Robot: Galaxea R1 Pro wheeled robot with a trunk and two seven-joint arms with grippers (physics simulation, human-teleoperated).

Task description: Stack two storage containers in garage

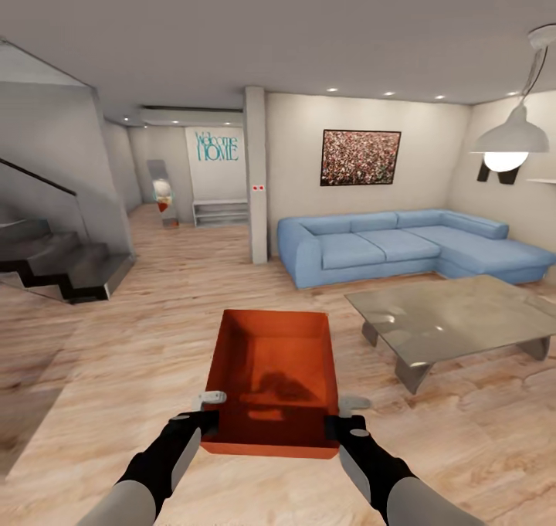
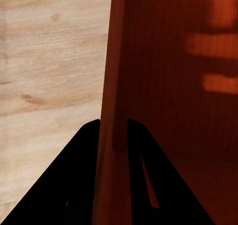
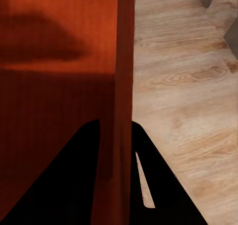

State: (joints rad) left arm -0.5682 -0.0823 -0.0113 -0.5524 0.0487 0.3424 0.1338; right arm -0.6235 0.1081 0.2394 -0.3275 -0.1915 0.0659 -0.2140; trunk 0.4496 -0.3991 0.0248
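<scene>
An orange-red storage container (image 1: 274, 383) is held up in front of the robot, low in the head view at 6 o'clock, open side up, with a dark shadow on its flat bottom. The left gripper (image 1: 207, 422) holds the near left corner and the right gripper (image 1: 340, 425) the near right corner. In the left wrist view the left gripper (image 2: 113, 131) has its jaws pinching the container's side wall (image 2: 111, 86), one black finger (image 2: 74, 185) outside and the other inside the box. The right wrist view shows the same on the other side: the right gripper (image 3: 115, 131) has its jaws pinching the wall (image 3: 124, 61), one finger (image 3: 158, 185) outside over the floor. Below the container lies the light wood-plank floor (image 1: 139, 333) of the living room. A glass coffee table (image 1: 455, 317) stands at about 3 o'clock, near the container but apart from it. Behind it, at 2 o'clock, a blue corner sofa (image 1: 401, 244) sits against the cream wall under a dark framed picture (image 1: 360, 157). A white hanging lamp (image 1: 510, 140) is at the upper right. A square column (image 1: 256, 174) rises at 12 o'clock, a dark staircase (image 1: 62, 263) at 9 o'clock, and a "Welcome HOME" sign (image 1: 217, 146) marks the far wall.
</scene>
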